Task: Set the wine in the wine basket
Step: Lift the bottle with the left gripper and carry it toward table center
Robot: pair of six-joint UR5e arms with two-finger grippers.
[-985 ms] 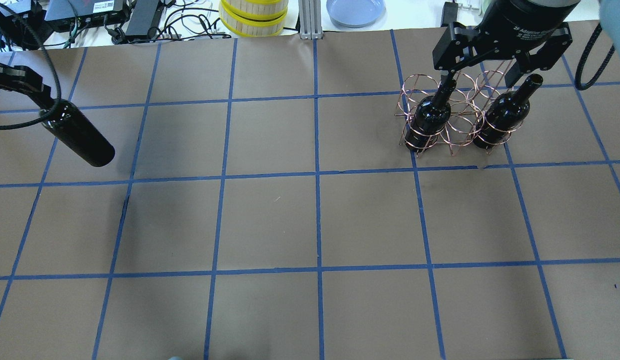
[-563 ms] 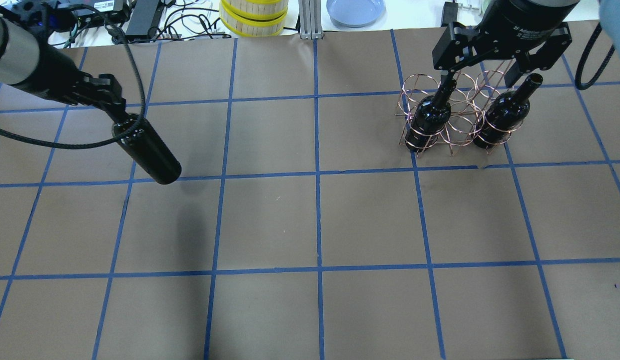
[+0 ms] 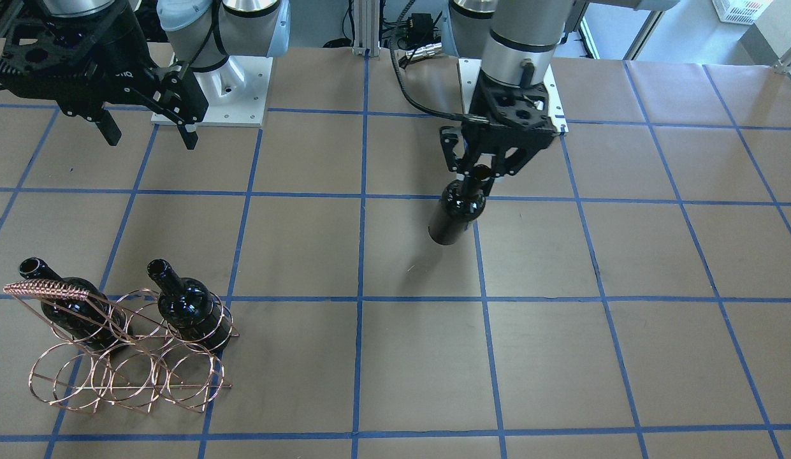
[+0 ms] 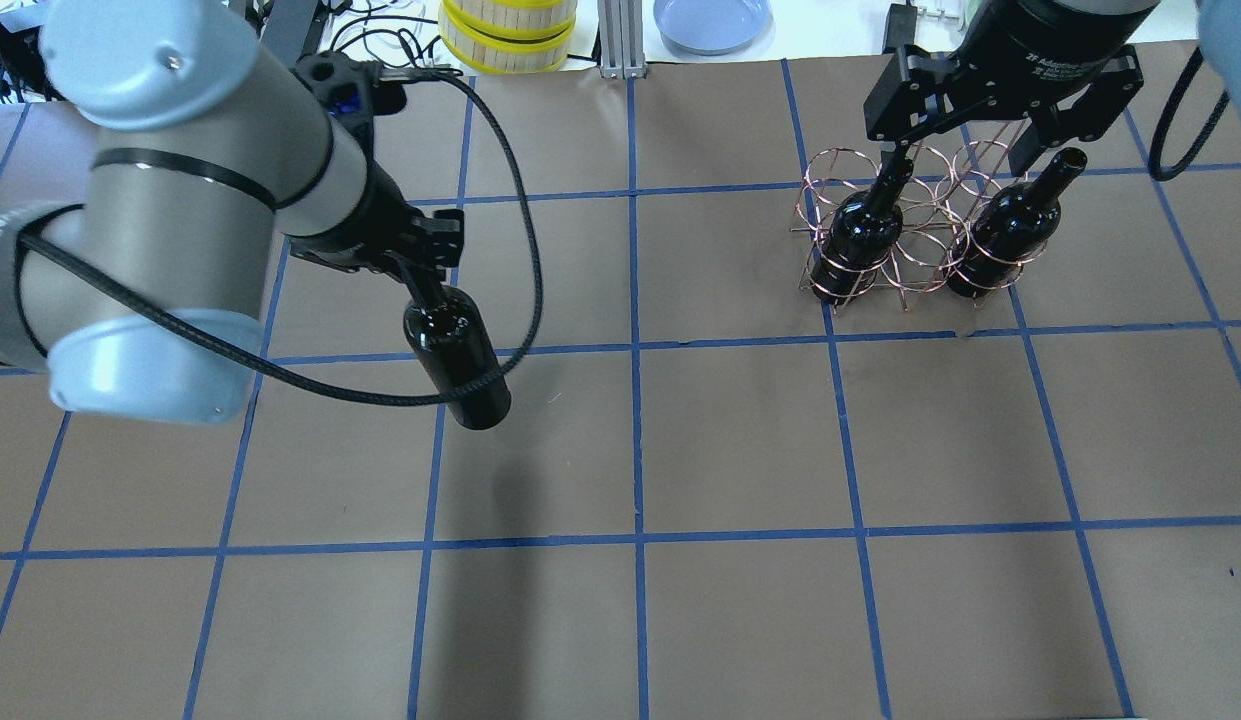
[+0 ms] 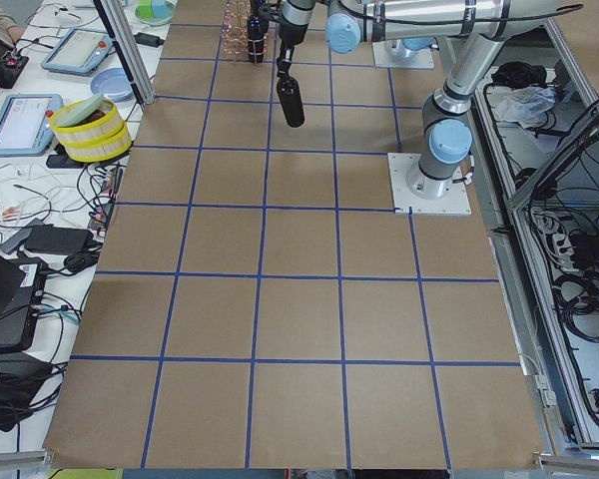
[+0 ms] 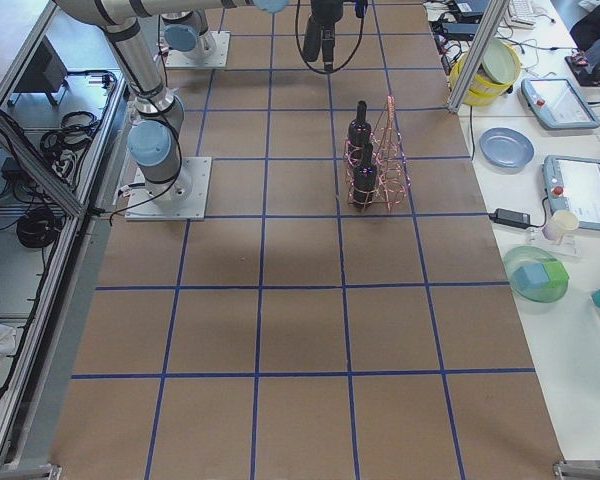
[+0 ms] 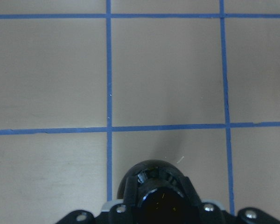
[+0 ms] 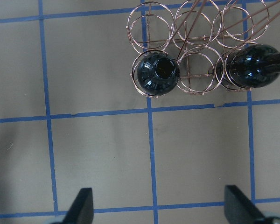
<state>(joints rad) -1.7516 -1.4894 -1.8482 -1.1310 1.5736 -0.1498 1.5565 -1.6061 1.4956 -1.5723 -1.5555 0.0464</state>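
Note:
My left gripper [image 4: 427, 283] is shut on the neck of a black wine bottle [image 4: 460, 368], which hangs tilted above the table left of centre. It also shows in the front view [image 3: 454, 217] and the left wrist view [image 7: 154, 189]. The copper wire wine basket [image 4: 920, 256] stands at the far right and holds two more bottles, one [image 4: 864, 228] in an end hoop and one [image 4: 1010, 230] in the other end hoop. The middle hoops are empty. My right gripper [image 4: 965, 140] is open and empty above the basket, and it shows in the front view [image 3: 148, 134].
Yellow-rimmed round containers [image 4: 507, 35], a blue plate [image 4: 712, 20] and cables lie beyond the table's far edge. The arm bases [image 3: 210, 95] stand on white plates at the robot's side. Brown paper with blue tape lines lies between the held bottle and the basket.
My left arm has swung right with the bottle, from the table's far left to left of centre. The right gripper and the basket have not moved.

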